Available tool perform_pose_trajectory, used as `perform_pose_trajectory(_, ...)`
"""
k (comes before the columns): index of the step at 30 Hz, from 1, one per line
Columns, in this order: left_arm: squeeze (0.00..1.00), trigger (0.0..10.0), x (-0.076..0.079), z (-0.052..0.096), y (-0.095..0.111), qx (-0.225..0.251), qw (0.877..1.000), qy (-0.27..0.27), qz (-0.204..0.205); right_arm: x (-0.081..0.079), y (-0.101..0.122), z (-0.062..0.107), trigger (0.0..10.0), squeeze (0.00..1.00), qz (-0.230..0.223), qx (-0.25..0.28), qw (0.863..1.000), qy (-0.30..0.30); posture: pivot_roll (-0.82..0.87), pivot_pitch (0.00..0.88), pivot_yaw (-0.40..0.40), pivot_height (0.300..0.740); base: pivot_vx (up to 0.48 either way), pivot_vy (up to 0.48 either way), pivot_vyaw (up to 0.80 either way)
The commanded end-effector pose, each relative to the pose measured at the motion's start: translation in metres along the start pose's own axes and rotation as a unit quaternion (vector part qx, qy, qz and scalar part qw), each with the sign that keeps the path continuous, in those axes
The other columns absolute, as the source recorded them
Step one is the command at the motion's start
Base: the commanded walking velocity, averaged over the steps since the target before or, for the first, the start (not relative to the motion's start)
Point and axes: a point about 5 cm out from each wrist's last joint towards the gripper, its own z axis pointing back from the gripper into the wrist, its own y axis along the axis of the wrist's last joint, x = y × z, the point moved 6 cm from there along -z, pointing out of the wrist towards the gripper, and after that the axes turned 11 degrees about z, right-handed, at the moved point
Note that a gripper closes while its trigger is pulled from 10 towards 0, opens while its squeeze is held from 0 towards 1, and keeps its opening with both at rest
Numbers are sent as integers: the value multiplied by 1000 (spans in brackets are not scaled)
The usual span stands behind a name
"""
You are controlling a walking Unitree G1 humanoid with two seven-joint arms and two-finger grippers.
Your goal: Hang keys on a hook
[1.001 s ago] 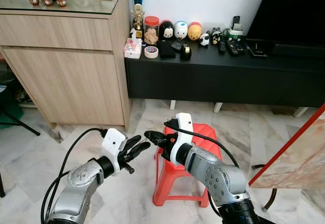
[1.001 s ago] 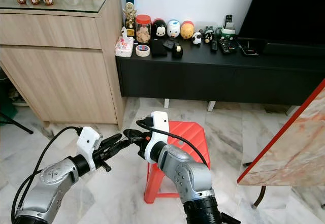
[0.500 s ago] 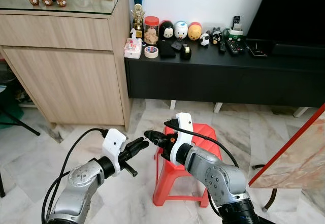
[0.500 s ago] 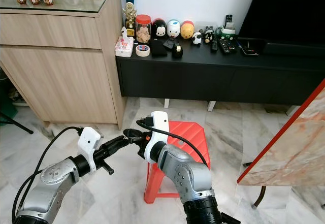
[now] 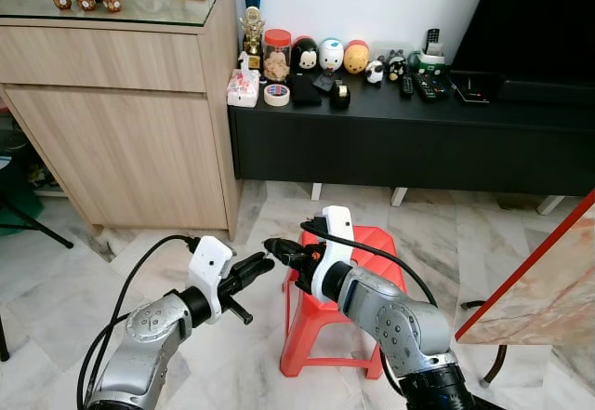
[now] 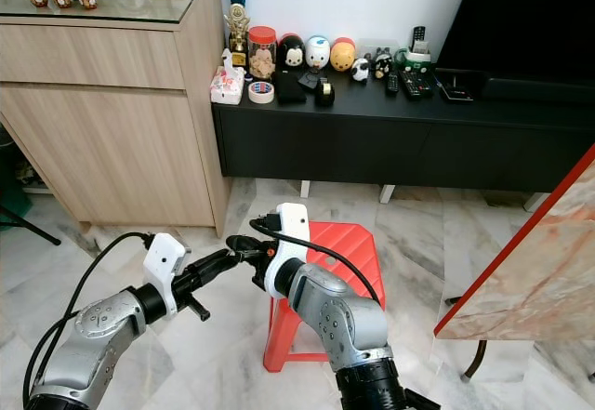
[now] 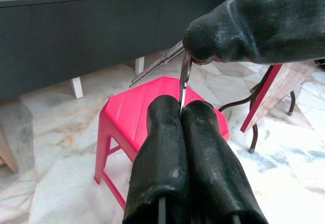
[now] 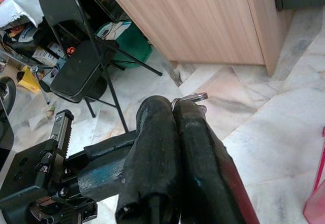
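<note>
Hands meet fingertip to fingertip above floor, at 6 o'clock. Left hand [image 5: 258, 266] pinched tight on keys [image 7: 184, 79]; right hand [image 5: 275, 247] also clamped on ring. Handover under way, I judge. Next: one hand lets go, other carries keys off to a hook; none in sight. Stool [image 5: 370, 248] just beyond. Cabinet [image 5: 130, 140] at 10 o'clock, tabletop [image 5: 521, 111] with toys at 12.
</note>
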Motion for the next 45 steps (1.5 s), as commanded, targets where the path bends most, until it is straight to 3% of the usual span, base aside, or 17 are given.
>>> perform_pose_trajectory(1, 0, 0, -1, -1, 4, 4, 1000, 4, 1, 2, 1, 1, 10000, 0, 9, 2, 1000, -7, 85, 45, -119, 740, 0, 0, 0)
perform_pose_trajectory(4, 0, 0, -1, -1, 4, 3, 1000, 4, 1, 2, 1, 1, 10000, 27, 13, 2, 1000, -8, 86, 44, -119, 740, 0, 0, 0)
perform_pose_trajectory(5, 0, 0, -1, -1, 3, 2, 1000, 4, 1, 3, 1, 2, 10000, 1000, 22, 1, 1000, -8, 86, 45, -119, 740, 0, 0, 0)
perform_pose_trajectory(15, 0, 0, -1, 1, -1, -7, 1000, 3, -1, 11, -1, 4, 10000, 1000, 36, -4, 999, -22, 85, 46, -118, 740, 0, 0, 0)
perform_pose_trajectory(24, 0, 0, -4, 7, -12, -34, 999, 2, -10, 43, 5, 14, 10000, 1000, 50, 3, 995, -82, 87, 48, -117, 740, 0, 0, 0)
perform_pose_trajectory(25, 0, 0, -4, 8, -14, -39, 999, 3, -11, 48, 11, 16, 10000, 925, 44, 15, 995, -91, 87, 49, -116, 740, 0, 0, 0)
perform_pose_trajectory(26, 0, 0, -5, 9, -16, -43, 999, 4, -12, 50, 15, 17, 10000, 506, 37, 23, 995, -92, 87, 49, -116, 740, 0, 0, 0)
perform_pose_trajectory(27, 0, 0, -5, 9, -16, -43, 999, 4, -12, 50, 15, 17, 10000, 506, 37, 23, 995, -92, 87, 49, -116, 740, 0, 0, 0)
perform_pose_trajectory(28, 0, 0, -6, 10, -19, -50, 999, 6, -15, 51, 17, 17, 10000, 0, 36, 25, 995, -93, 89, 48, -116, 740, 0, 0, 0)
perform_pose_trajectory(34, 0, 0, -13, 12, -26, -58, 998, 29, -25, 60, 17, 19, 10000, 0, 34, 29, 993, -108, 90, 46, -115, 740, 0, 0, 0)
perform_pose_trajectory(35, 0, 2196, -20, 13, -27, -53, 996, 58, -29, 75, 11, 22, 10000, 0, 32, 32, 989, -140, 88, 43, -113, 740, 0, 0, 0)
perform_pose_trajectory(36, 0, 2196, -20, 13, -27, -53, 996, 58, -29, 75, 11, 22, 10000, 0, 32, 32, 989, -140, 88, 43, -113, 740, 0, 0, 0)
perform_pose_trajectory(37, 0, 6824, -25, 13, -27, -48, 995, 78, -35, 86, 4, 24, 10000, 0, 37, 25, 985, -164, 88, 43, -113, 740, 0, 0, 0)
perform_pose_trajectory(38, 0, 10000, -27, 14, -26, -41, 995, 88, -35, 92, -2, 26, 10000, 0, 44, 18, 983, -177, 89, 41, -113, 740, 0, 0, 0)
perform_pose_trajectory(39, 0, 10000, -30, 15, -28, -34, 994, 101, -22, 104, -14, 30, 10000, 0, 45, 5, 979, -197, 86, 38, -114, 740, 0, 0, 0)
perform_pose_trajectory(42, 0, 10000, -33, 17, -32, -33, 993, 111, -3, 114, -30, 34, 10000, 0, 38, -11, 976, -212, 85, 36, -114, 740, 0, 0, 0)
perform_pose_trajectory(45, 0, 10000, -38, 20, -42, -32, 990, 136, 14, 137, -77, 49, 10000, 0, 27, -66, 963, -258, 77, 26, -115, 740, 0, 0, 0)
